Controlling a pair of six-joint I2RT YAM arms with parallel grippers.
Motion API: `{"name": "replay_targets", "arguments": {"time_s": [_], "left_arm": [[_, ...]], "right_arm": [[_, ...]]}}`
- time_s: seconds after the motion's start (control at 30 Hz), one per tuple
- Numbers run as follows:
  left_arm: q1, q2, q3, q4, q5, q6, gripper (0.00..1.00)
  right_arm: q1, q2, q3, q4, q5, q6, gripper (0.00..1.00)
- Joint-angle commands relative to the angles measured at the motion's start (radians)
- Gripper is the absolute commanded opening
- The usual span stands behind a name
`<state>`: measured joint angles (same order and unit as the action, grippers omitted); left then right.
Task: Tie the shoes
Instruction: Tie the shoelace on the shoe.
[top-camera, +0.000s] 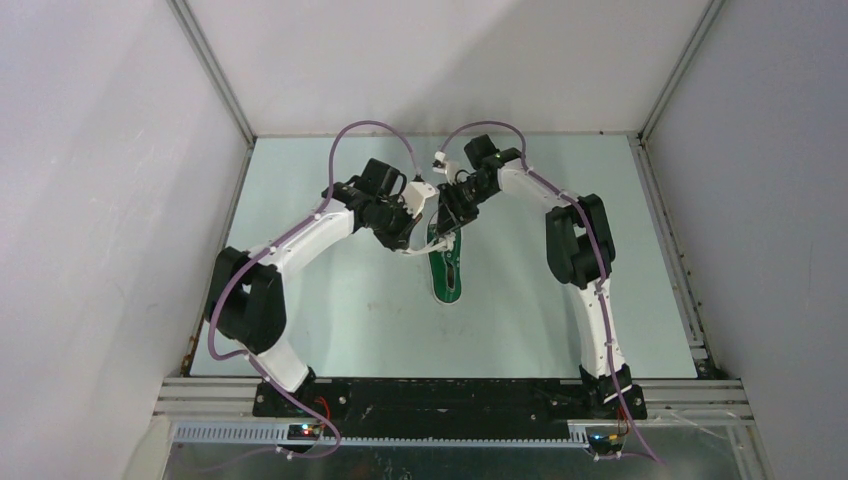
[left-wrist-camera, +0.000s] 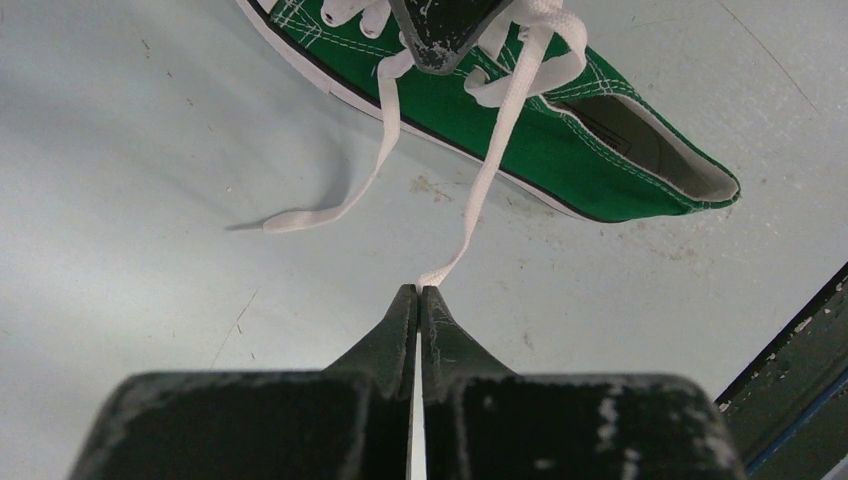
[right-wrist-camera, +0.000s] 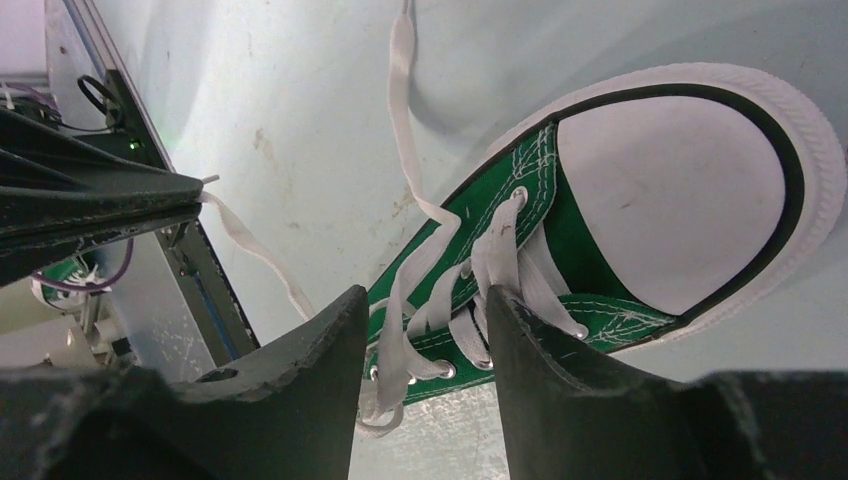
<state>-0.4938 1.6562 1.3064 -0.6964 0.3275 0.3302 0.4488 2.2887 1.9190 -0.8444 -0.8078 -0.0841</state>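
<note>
The green sneaker (top-camera: 446, 274) lies on the table, toe toward the back. My left gripper (left-wrist-camera: 419, 289) is shut on the end of one white lace (left-wrist-camera: 488, 176), which runs taut from the eyelets to the jaws. The other lace (left-wrist-camera: 372, 172) hangs loose and lies on the table. My right gripper (right-wrist-camera: 425, 292) is open just above the laced part of the sneaker (right-wrist-camera: 505, 205), with lace crossings between its fingers (right-wrist-camera: 330, 340). The white toe cap (right-wrist-camera: 670, 190) is beyond it. In the top view the left gripper (top-camera: 406, 241) is left of the sneaker and the right gripper (top-camera: 450, 214) is over it.
The pale green table (top-camera: 330, 320) is enclosed by white walls (top-camera: 100, 200) on three sides. A metal frame rail (top-camera: 450, 400) runs along the near edge by the arm bases. The left gripper's fingers (right-wrist-camera: 100, 200) show at the left of the right wrist view.
</note>
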Motion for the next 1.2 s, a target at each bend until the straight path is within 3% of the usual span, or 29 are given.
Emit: {"name": "replay_targets", "arguments": {"time_s": [0.0, 0.1, 0.17, 0.23, 0.27, 0.5, 0.77, 1.0, 1.17], "left_arm": [[0.003, 0.003, 0.028, 0.023, 0.025, -0.017, 0.0], [0.003, 0.004, 0.028, 0.023, 0.025, -0.014, 0.0], [0.003, 0.006, 0.027, 0.022, 0.025, -0.013, 0.0], [0.003, 0.01, 0.023, 0.02, 0.022, -0.007, 0.0], [0.003, 0.015, 0.022, 0.019, 0.016, 0.003, 0.0], [0.052, 0.028, -0.017, 0.018, -0.198, 0.003, 0.0], [0.141, 0.05, -0.071, -0.017, -0.368, 0.014, 0.0], [0.208, 0.05, -0.104, -0.008, -0.412, 0.035, 0.0], [0.215, 0.024, -0.078, -0.041, -0.366, 0.045, 0.0]], "right_arm": [[0.009, -0.067, -0.002, -0.049, 0.012, -0.062, 0.47], [0.014, -0.071, -0.002, -0.056, 0.01, -0.074, 0.4], [0.017, -0.077, 0.001, -0.063, 0.009, -0.085, 0.3], [0.016, -0.096, 0.005, -0.061, 0.02, -0.088, 0.03], [0.013, -0.106, 0.005, -0.054, 0.027, -0.075, 0.0], [-0.086, -0.259, -0.06, 0.071, 0.199, 0.071, 0.0], [-0.158, -0.383, -0.382, 0.102, 0.382, 0.121, 0.0], [-0.202, -0.378, -0.47, 0.159, 0.407, 0.144, 0.0], [-0.284, -0.313, -0.362, 0.214, 0.251, 0.233, 0.0]]}}
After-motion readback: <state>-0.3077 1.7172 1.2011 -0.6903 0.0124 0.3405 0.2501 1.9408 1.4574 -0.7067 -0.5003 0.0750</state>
